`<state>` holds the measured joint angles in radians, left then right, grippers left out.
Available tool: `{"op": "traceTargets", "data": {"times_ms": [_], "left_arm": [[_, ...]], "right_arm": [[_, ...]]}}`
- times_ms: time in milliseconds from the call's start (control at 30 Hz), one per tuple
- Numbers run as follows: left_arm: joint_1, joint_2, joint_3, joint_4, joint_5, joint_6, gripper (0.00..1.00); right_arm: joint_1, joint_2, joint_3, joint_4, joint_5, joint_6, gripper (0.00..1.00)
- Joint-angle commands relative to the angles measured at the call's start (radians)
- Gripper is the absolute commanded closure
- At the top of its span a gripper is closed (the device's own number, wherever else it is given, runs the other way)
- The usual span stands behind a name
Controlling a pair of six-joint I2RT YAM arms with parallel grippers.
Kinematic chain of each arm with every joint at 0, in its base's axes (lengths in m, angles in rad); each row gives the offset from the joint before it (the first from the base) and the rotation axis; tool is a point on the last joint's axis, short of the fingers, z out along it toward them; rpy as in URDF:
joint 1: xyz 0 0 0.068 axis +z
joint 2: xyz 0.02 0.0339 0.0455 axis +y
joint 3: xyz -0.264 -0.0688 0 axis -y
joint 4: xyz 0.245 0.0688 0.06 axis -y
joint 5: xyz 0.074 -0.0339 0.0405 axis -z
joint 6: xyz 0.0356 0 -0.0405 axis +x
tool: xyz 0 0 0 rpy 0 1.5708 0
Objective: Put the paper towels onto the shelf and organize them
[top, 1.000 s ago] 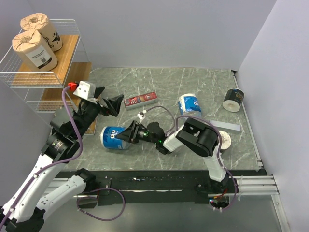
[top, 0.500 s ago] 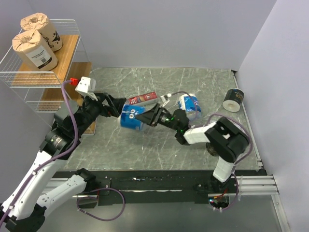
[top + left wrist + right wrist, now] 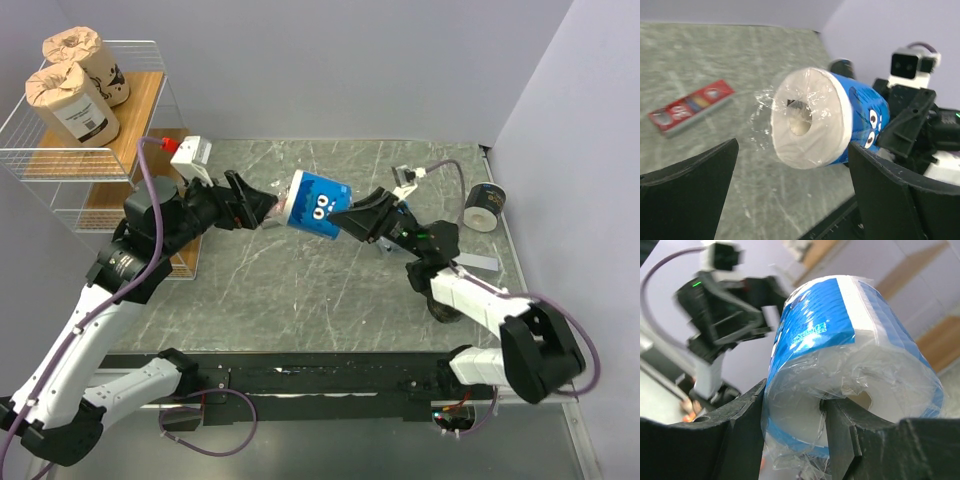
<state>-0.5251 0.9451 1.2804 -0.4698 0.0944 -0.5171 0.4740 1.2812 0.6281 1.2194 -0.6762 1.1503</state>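
My right gripper [image 3: 352,216] is shut on a blue-and-white paper towel roll [image 3: 316,205] and holds it in the air above the table's middle. In the right wrist view one finger [image 3: 842,432] is in the roll's [image 3: 840,340] core and the other is outside its wall. My left gripper [image 3: 256,209] is open, its fingers [image 3: 900,190] facing the roll's white end [image 3: 810,120] without touching it. The shelf [image 3: 140,110] stands at the back left, with two kraft-brown rolls [image 3: 72,100] on its top board. A dark roll [image 3: 485,206] lies at the back right.
A flat red box [image 3: 690,106] lies on the marble table [image 3: 300,290], hidden under the lifted roll in the top view. A grey flat piece [image 3: 475,262] lies by the right arm. Walls close the back and right sides.
The right gripper has lifted the blue-and-white roll off the front left of the table and carried it up and toward the back. The left gripper has swung right to face it.
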Motion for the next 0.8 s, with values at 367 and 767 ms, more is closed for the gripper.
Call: {"op": "traceTargets", "data": {"times_ms": [367, 767], "left_arm": [[0.005, -0.031, -0.098, 0.396, 0.545, -0.152, 0.01], [0.004, -0.002, -0.174, 0.508, 0.602, -0.176, 0.06]], "right_arm": [[0.015, -0.141, 0.068, 0.094, -0.046, -0.031, 0.60], [0.046, -0.141, 0.078, 0.055, -0.046, -0.066, 0.61]]}}
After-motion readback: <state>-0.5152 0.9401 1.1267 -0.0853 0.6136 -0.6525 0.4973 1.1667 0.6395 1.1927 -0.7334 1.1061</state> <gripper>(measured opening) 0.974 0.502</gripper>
